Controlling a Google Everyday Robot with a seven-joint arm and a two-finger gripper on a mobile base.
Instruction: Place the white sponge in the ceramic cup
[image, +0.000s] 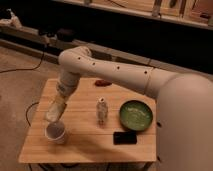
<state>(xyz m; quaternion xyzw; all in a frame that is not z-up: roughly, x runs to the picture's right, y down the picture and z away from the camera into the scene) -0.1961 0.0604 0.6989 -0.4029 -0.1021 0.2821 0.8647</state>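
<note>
The white ceramic cup (55, 133) stands upright near the front left corner of the wooden table (85, 147). My gripper (55, 112) hangs just above the cup's rim, pointing down and slightly left. It is shut on the white sponge (52, 116), a pale block at its tip that almost touches the cup's opening. The white arm reaches in from the right, passing over the back of the table.
A small patterned bottle (102, 111) stands at the table's middle. A green bowl (136, 115) sits to the right, with a flat black object (125, 137) in front of it. A small reddish-brown item (102, 83) lies at the back edge. Dark shelving runs behind.
</note>
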